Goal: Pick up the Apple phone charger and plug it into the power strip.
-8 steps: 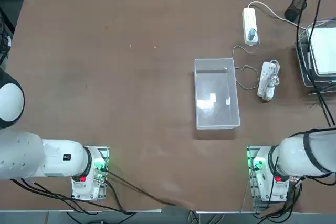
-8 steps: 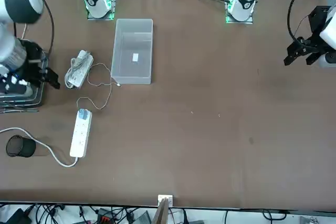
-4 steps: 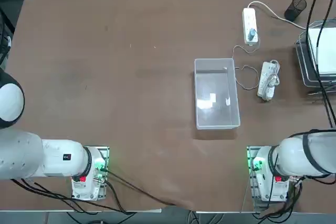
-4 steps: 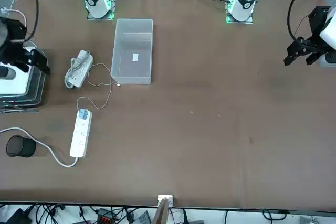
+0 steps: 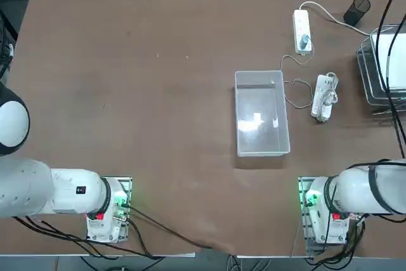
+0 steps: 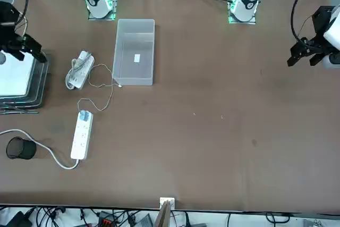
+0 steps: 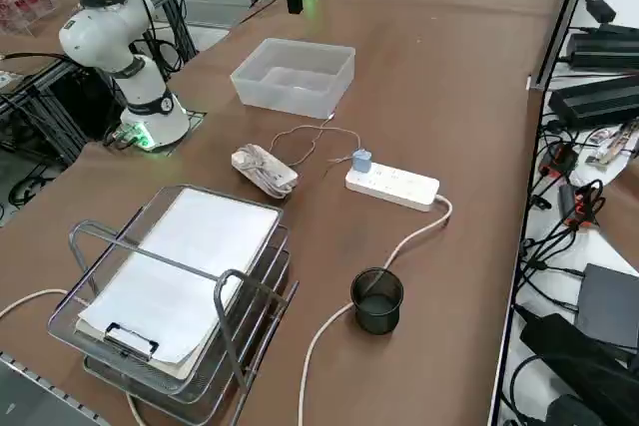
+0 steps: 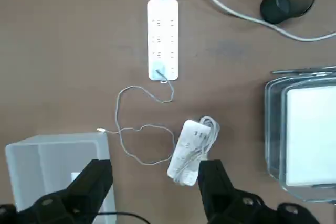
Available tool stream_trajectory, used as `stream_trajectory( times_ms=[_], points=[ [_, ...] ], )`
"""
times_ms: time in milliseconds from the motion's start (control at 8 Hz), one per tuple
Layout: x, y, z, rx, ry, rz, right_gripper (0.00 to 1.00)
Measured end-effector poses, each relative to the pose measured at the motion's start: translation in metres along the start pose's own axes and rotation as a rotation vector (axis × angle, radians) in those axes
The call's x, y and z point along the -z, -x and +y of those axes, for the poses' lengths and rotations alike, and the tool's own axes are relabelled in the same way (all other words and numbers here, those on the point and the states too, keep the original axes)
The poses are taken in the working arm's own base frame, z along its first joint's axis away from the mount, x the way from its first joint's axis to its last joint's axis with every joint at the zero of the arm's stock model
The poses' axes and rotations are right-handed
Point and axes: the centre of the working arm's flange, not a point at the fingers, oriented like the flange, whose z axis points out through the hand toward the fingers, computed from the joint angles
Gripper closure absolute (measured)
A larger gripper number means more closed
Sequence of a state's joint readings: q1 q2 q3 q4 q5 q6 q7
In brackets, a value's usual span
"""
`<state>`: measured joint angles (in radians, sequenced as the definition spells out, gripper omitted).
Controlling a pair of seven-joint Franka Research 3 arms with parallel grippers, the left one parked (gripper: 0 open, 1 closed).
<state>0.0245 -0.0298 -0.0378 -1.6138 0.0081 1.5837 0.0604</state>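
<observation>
While my gripper [image 8: 152, 182] hangs high, jaws wide and empty, the job looks finished.
Charger [image 8: 159, 71] already sits in the power strip [image 8: 162, 38]; nothing left.

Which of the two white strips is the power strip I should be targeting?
Start at the clear plastic bin. On the side away from the robot lies the power strip, near the black mesh cup. It is long and flat with a thick cord, unlike the lumpy cord-wrapped strip beside the bin.
</observation>
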Motion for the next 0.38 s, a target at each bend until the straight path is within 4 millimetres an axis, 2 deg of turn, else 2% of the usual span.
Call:
stream_trajectory(
  times_ms=[375],
  points=[
    [0.0024,0.0036,0.0014,-0.004,-0.018,-0.002,0.0]
  ],
)
